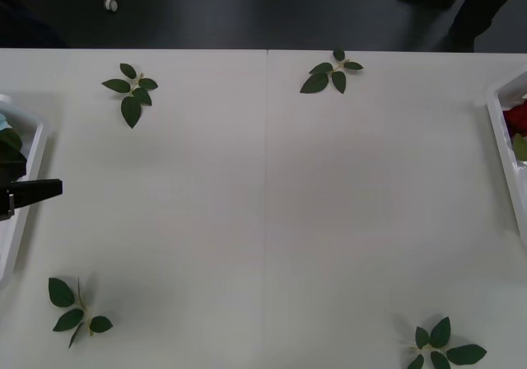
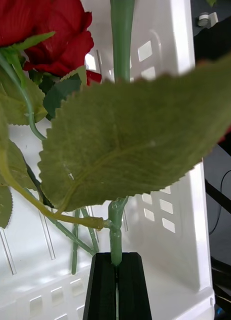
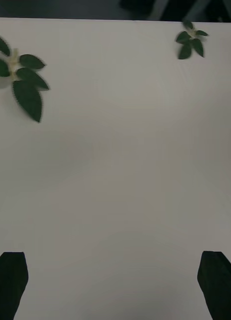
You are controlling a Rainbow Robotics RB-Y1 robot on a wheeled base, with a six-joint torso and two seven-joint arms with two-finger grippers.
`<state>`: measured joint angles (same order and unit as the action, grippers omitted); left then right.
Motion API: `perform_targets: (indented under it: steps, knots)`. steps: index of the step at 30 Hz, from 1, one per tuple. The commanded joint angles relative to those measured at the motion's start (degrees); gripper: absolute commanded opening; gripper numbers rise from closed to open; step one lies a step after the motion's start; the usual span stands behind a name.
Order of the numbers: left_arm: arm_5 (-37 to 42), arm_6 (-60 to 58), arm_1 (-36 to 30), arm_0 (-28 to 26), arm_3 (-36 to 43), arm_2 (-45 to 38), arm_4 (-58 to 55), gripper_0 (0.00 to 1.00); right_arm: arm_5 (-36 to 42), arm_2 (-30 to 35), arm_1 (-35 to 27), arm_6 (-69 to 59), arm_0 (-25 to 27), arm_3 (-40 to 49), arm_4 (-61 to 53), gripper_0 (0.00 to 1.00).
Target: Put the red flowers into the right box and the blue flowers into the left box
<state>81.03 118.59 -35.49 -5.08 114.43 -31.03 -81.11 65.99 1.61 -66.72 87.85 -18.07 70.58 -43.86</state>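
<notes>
Closest to the right wrist camera, the right gripper point(image 2: 116, 280) has its two black fingers pressed together on the pale green stem of a red rose, one of the red flowers point(image 2: 50, 30), with a broad serrated leaf spread across the view. The stem hangs over the slotted white wall of the right box point(image 2: 180, 100), apparently so the rose can be let go inside, where other red blooms and stems already lie. In the front view that box sits at the table's right edge, red showing within. The left gripper point(image 3: 113, 285) hovers over the bare white table point(image 1: 263, 221) with its fingers wide apart, holding nothing, beside the left box point(image 1: 25, 179) (pale blue shows at its corner). Four loose leaf sprigs point(image 1: 132, 89) lie scattered near the table's corners, blocking neither arm.
</notes>
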Motion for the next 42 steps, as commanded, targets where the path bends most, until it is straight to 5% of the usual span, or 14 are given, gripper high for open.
perform_targets:
  steps: [1, 3, 5, 8, 10, 22, 33, 42]
  knots:
    - [4.75, 7.8, -1.51, 4.64, 1.23, 0.27, -2.3, 1.0, -0.34, 1.55, 0.28, 0.48, -1.09, 0.18, 0.44, 0.0]
    - [6.42, 10.88, -1.51, 6.05, 1.14, 0.53, -3.18, 1.0, -0.34, 1.55, 0.37, 0.65, -1.09, 0.26, 0.44, 0.0]
    - [7.74, 13.86, -1.51, 7.37, 0.88, 0.8, -3.97, 1.0, -0.34, 1.55, 0.28, 0.74, -1.18, 0.26, 0.44, 0.14]
    - [9.67, 18.52, -1.25, 9.48, -0.44, 1.24, -6.35, 1.0, -0.34, 1.55, 0.37, 0.92, -1.18, 0.44, 0.36, 0.61]
    - [11.25, 21.86, -0.45, 11.24, -2.73, 1.41, -8.28, 1.0, -0.43, 1.55, 0.37, 1.01, -1.18, 0.7, 0.36, 0.74]
    - [21.18, 36.41, 1.92, 22.4, -18.55, 2.99, -11.62, 1.0, -0.78, 1.55, 0.37, 1.09, -1.18, 1.05, -0.7, 0.74]
    - [23.73, 36.41, 2.01, 24.24, -15.21, 5.01, -6.52, 1.0, 3.53, 2.52, -0.43, 1.09, -1.71, 6.24, -5.71, 0.74]
    - [23.38, 36.41, 1.92, 24.77, -14.24, 6.77, -6.17, 1.0, 10.03, 2.69, -0.43, 1.62, -2.5, 19.77, -15.29, 0.74]
